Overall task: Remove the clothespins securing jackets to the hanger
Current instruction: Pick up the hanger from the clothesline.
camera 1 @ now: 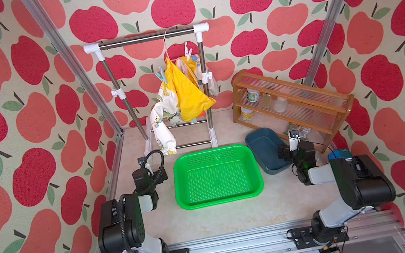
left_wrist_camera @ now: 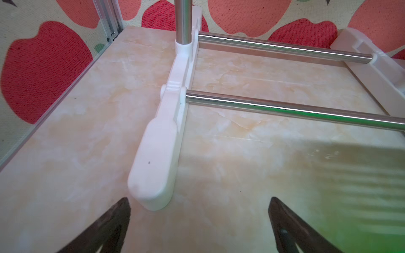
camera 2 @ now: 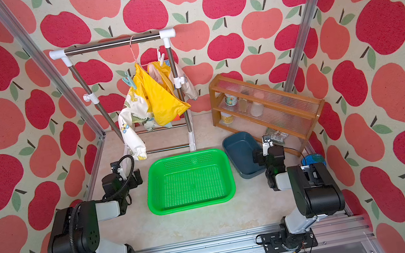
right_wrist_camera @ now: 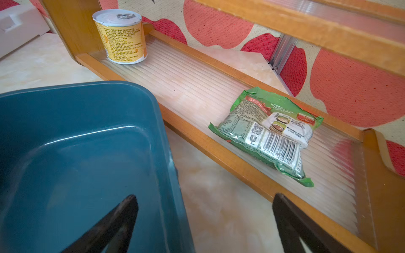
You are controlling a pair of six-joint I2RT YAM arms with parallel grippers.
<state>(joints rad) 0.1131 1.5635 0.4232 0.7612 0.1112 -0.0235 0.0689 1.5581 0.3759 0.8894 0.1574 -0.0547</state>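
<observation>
At the rear of the table (camera 1: 212, 221), a steel rail (camera 1: 146, 38) carries the yellow jacket (camera 1: 186, 90) and cream jacket (camera 1: 162, 111) on the pink hanger (camera 1: 166, 43). The left pincer (left_wrist_camera: 199, 199) and right pincer (right_wrist_camera: 205, 195) sit low, well apart from the garments, both spread wide and empty. Teal clothespins (camera 1: 160, 76) and whitish clothespins (camera 1: 187, 52) clamp the garments at the hanger's shoulders.

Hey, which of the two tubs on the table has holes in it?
The green basket: its floor and walls are a mesh of small holes. The dark blue tub next to it is solid plastic.
</observation>
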